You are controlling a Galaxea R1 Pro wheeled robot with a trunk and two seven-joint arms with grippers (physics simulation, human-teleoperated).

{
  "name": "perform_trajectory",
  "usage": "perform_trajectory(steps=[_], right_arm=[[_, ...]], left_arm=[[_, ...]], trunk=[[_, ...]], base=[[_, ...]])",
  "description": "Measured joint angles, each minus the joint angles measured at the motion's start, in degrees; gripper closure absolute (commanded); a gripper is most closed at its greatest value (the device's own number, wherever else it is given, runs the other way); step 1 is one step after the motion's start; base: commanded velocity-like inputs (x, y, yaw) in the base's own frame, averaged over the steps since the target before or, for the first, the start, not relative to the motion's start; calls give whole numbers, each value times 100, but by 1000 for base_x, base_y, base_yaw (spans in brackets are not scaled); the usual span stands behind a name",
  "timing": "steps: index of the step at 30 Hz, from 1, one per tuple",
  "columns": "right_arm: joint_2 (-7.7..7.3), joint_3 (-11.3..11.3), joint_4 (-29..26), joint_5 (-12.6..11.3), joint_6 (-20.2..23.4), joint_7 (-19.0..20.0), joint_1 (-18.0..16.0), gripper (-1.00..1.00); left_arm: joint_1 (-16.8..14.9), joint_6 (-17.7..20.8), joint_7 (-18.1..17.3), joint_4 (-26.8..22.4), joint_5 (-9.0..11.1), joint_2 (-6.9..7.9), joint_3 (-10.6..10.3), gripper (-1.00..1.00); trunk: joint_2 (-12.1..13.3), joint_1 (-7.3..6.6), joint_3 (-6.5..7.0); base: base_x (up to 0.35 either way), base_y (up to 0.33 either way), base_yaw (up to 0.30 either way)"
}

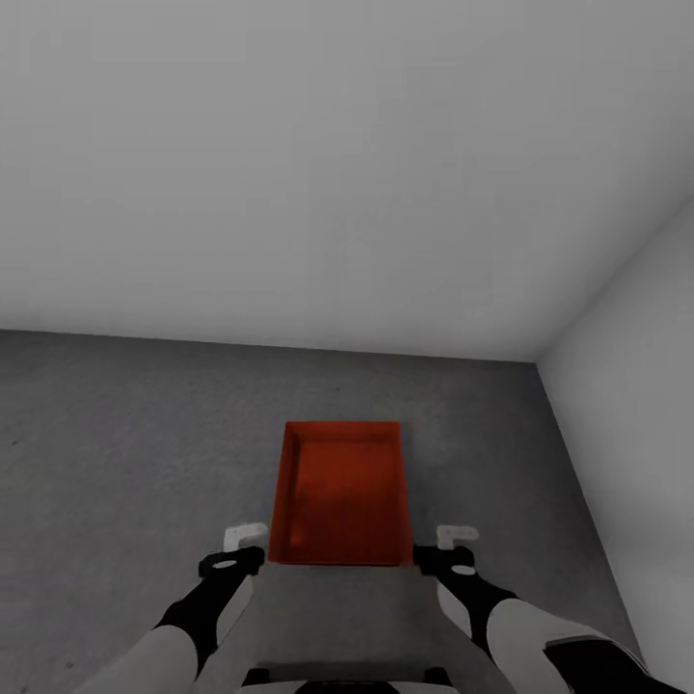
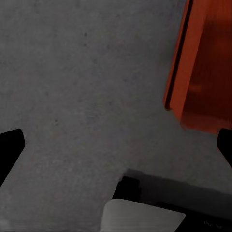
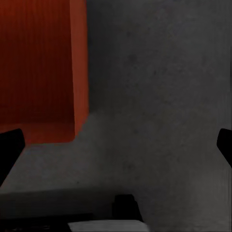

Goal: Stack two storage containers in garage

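**Orange-red bin on garage floor, between two wide-open sets of jaws**

Facing a corner of pale grey walls [image 1: 337, 173]: one wall straight ahead beyond the bin, a second wall [image 1: 636, 414] closing in past the right gripper. Dark grey speckled concrete floor [image 1: 125, 434] stretching bare outward from the left gripper, with far more room on that side than on the right, where only a narrow strip of floor runs to the side wall.

Storage container [image 1: 342, 493] resting on the concrete, open top up, ribbed inside showing, lying just ahead of and between both sets of jaws. Near short wall level with the fingertips. Whether a second bin sits under it or within it: cannot tell.

Left gripper [image 1: 243, 533] just beside the bin's near left corner, jaws spread wide, holding nothing; bin wall [image 2: 203, 67] off to the inner side, apart from the dark fingers [image 2: 9, 150].

Right gripper [image 1: 457, 534] just beside the near right corner, jaws equally wide, holding nothing; bin corner [image 3: 43, 67] inward of the fingers [image 3: 9, 150], not touching.
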Motion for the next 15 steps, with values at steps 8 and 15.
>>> perform_trajectory(steps=[8,15], right_arm=[[-26,-2,195,-24,-8,0,-1,-100],[-24,-2,230,-33,-8,30,0,-100]], left_arm=[[-1,-22,104,397,0,0,4,-100],[-1,-25,98,484,148,60,8,-100]], trunk=[[321,-176,145],[603,-330,271]], base=[[0,0,0],[0,0,0]])
